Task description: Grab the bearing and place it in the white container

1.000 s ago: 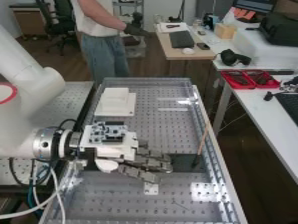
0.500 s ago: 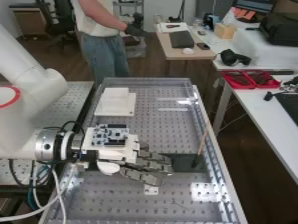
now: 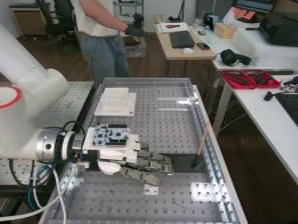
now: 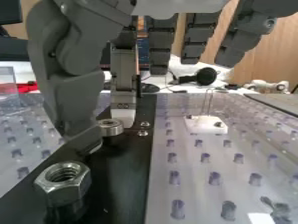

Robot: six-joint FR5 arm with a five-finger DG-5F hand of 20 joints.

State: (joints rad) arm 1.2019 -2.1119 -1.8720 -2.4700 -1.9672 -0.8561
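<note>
The bearing (image 4: 111, 131) is pinched in the narrow gap between the thumb (image 4: 74, 100) and one finger (image 4: 123, 100) of the hand (image 3: 148, 167), low over the dark plate (image 4: 126, 175), near the hex nut (image 4: 63, 181); the other fingers (image 4: 160, 47) hang apart from it.

Bearing (image 4: 110, 127): small, silvery metal ring, dark at its middle, face up and near level, between the hand's (image 3: 151, 164) thumb and a finger; whether it touched anything beneath could not be told.

White container (image 3: 114, 110): low, squarish, smaller raised block on a wider base. Sat flat on the perforated counter (image 3: 169, 137), at 11 o'clock from the hand in the high view.
</note>
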